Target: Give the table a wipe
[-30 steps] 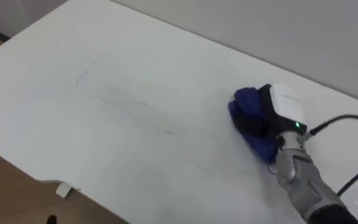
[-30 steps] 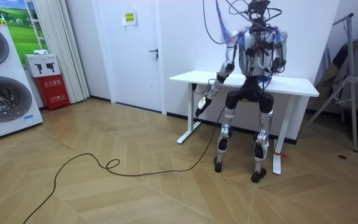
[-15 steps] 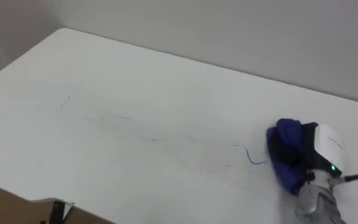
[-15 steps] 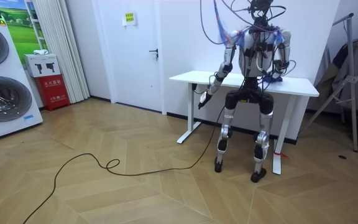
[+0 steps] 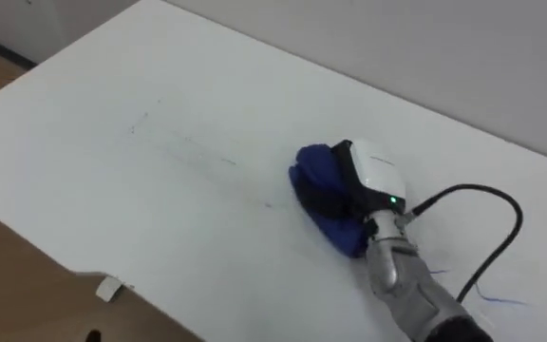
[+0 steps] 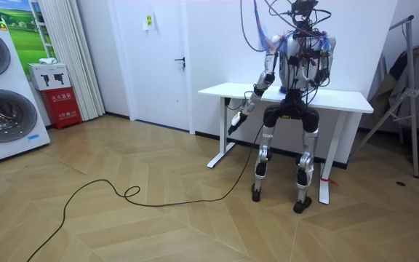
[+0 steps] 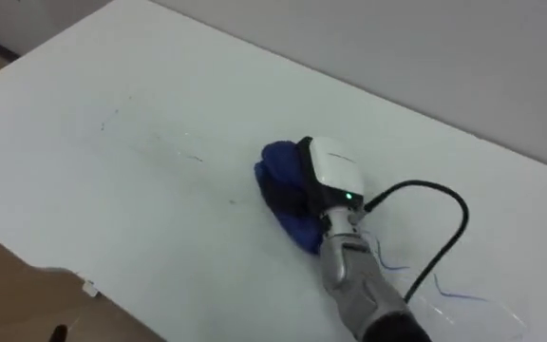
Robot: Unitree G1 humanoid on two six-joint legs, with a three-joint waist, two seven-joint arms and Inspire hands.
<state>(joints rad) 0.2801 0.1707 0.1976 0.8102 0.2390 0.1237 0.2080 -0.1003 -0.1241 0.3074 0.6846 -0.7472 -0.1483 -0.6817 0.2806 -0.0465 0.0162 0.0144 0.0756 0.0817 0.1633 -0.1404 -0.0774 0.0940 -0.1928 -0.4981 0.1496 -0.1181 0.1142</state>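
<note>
Logging the change first, clerk to checker: where has the blue cloth (image 5: 319,190) gone?

Checker: Item, cloth: on the white table (image 5: 112,199), near the middle of the top. Half a second ago it sat right of a blue pen squiggle (image 7: 386,256). Now that squiggle lies on its right, beside the wrist. One leftward pass, then, though the view swung too.

Clerk: Result of the pass?

Checker: Squiggle remains legible, so I judge that patch wants another stroke. Faint thin marks (image 5: 224,160) lie ahead on the left, not yet reached.

Clerk: Condition of the cloth?

Checker: Deep blue, soft, bunched into a thick wad with rolled folds, resting on the tabletop.

Clerk: Hands?

Checker: Right hand (image 5: 359,185): fingers curled down into the wad, gripping and pressing it. Left hand (image 6: 233,125): hanging beside the table's end at the room view's left. It is fully open.
</note>
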